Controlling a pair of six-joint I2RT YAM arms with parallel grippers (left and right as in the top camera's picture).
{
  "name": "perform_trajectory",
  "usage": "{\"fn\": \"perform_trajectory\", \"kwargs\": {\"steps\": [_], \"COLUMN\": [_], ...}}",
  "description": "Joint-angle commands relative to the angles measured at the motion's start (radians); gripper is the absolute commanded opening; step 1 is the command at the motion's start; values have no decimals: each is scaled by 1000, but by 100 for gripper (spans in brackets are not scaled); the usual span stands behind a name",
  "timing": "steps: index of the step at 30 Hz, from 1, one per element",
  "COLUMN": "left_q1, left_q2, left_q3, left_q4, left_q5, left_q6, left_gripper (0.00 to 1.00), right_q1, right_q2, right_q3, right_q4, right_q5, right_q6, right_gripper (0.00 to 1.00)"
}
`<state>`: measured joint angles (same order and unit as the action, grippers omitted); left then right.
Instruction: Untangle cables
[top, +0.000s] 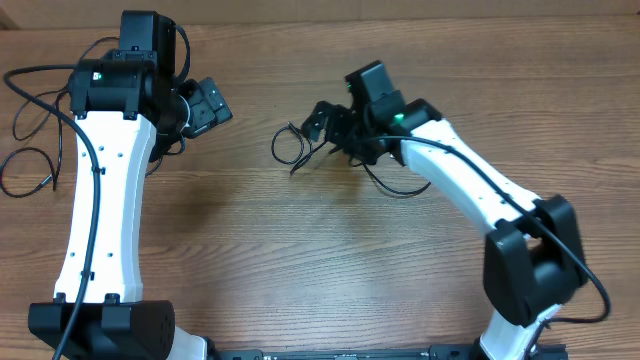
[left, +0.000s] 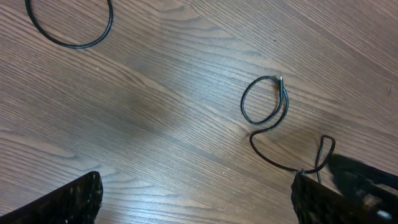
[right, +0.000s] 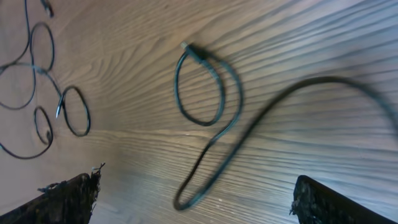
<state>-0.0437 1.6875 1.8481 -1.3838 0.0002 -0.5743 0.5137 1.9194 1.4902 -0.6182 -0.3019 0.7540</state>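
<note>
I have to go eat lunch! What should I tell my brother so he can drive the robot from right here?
Both claws are empty: the left claw is open over the table, and the right claw is open, gripping nothing.
The looped cable lies on its own just ahead of the right claw.
The other cables are curled up near the left arm, some crossing each other.
Done: one cable is apart from the rest.
Left: probably pulling apart the crossing ones.

Wood-grain table (top: 300, 260) with loose black cables (left: 286, 102), looped, some crossing each other.
</note>
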Motion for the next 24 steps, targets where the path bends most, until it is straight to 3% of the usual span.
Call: {"fn": "perform_trajectory", "kwargs": {"steps": [1,7,13,24], "left_q1": [2,2,2,2], "left_q2": [7,7,7,7], "left_q3": [6,6,6,6], "left_q4": [0,-4,-4,-3], "left_q5": [-8,-7,-7,-6], "left_q6": [3,6,6,6], "left_gripper": [98,99,100,100], "right_q1": [48,79,82,82], "right_q2": [35,72,114,127], "right_q3": [2,2,2,2], "right_q4": [41,82,165,210], "right_q5": [0,130,134,175], "right_q6": [55,196,201,215], "right_gripper": [100,93,76,58]}}
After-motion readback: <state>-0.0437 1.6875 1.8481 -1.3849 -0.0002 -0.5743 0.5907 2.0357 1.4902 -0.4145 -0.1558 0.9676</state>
